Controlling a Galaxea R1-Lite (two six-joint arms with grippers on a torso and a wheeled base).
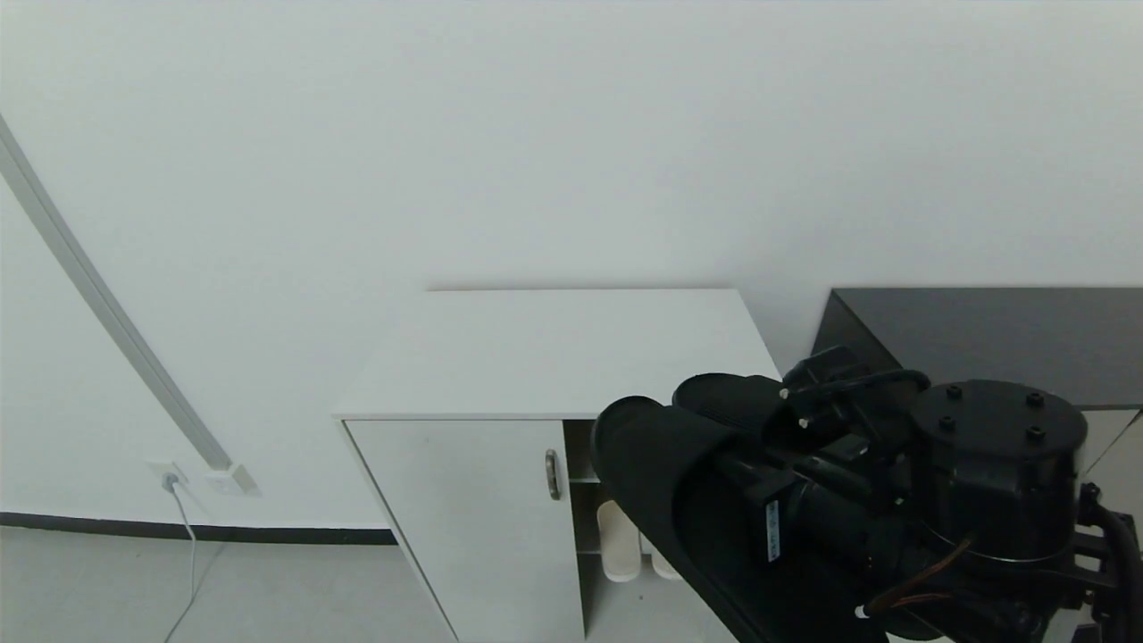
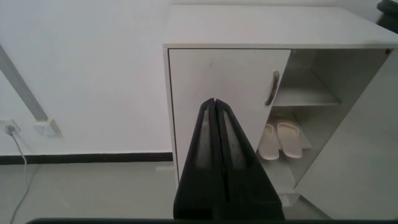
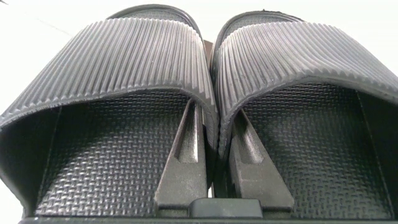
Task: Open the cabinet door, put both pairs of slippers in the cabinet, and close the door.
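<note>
The white cabinet [image 1: 545, 357] stands against the wall with its left door [image 1: 464, 518] shut and its right half open. A pair of white slippers [image 2: 280, 140] lies on the lower shelf inside; the same white slippers [image 1: 621, 545] can be seen under my right arm. My right gripper [image 3: 214, 124] is shut on a pair of black slippers [image 3: 143, 68], one finger inside each, pinching their inner walls together. The black slippers [image 1: 661, 446] hang in front of the open compartment. My left gripper [image 2: 214, 155] is shut with nothing in it, pointing at the closed door.
A dark cabinet [image 1: 982, 339] stands to the right of the white one. A wall socket with a cable [image 1: 170, 478] and a slanted wall conduit [image 1: 89, 286] are at the left. A metal handle [image 1: 552, 473] sits on the closed door. Bare grey floor [image 1: 223, 589] lies left of the cabinet.
</note>
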